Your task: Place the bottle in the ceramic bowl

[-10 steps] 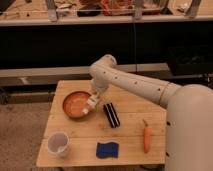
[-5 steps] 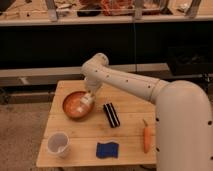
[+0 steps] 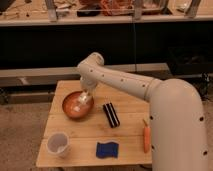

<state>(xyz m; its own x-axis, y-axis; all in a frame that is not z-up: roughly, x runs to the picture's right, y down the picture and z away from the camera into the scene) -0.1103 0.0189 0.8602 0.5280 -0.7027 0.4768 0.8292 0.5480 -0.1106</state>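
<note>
The ceramic bowl (image 3: 70,111), reddish-brown with an orange inside, sits on the left half of the wooden table (image 3: 130,100). My gripper (image 3: 84,98) reaches down from the white arm over the bowl's right inner side. It is shut on the small pale bottle (image 3: 80,105). I cannot tell whether the bottle touches the bowl's floor.
A white cup with a handle (image 3: 58,143) stands at the front left. A blue sponge (image 3: 107,149) lies at the front edge, a black oblong object (image 3: 111,114) right of the bowl, and an orange carrot-like item (image 3: 146,136) near the right edge. A dark shelf stands behind.
My gripper has moved left with the bottle, from the bowl's right rim to over its inside.
</note>
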